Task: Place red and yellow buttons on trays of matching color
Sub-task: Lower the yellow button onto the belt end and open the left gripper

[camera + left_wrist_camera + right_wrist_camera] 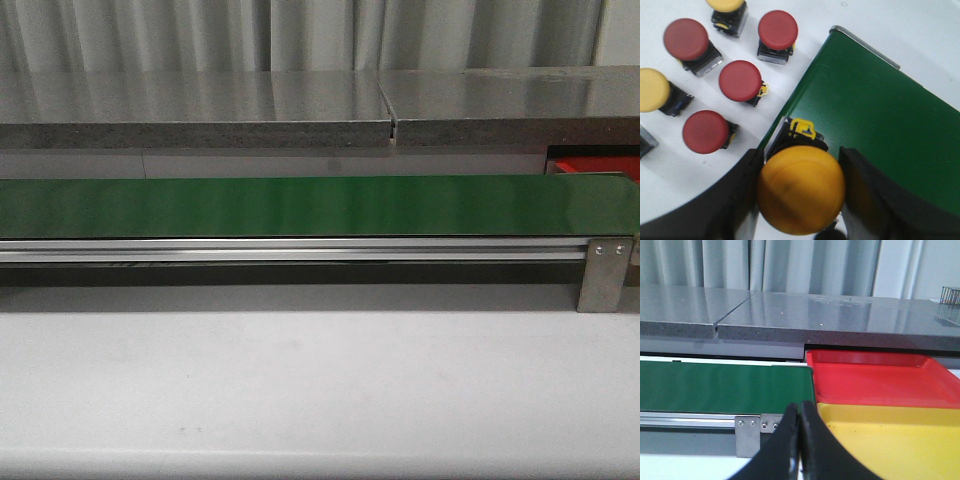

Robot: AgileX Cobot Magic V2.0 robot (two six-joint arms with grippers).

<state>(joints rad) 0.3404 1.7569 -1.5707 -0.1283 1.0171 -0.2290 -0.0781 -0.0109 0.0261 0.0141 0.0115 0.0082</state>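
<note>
The left tool (801, 192) grips a yellow button (801, 189) over the edge of the green belt (875, 120); spare buttons sit on the white counter (790, 50) beside it. Judging by this, the step is setting it on the belt. The right tool (800, 440) waits pinched closed and empty near the red tray (880, 380) and yellow tray (900, 440), both bare.

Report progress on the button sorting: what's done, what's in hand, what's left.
Done: nothing visible; the red tray and yellow tray show no buttons. In hand: the left gripper clamps a yellow button at the green belt edge. Left: four red buttons and two more yellow ones wait; the right gripper is shut, empty.
</note>
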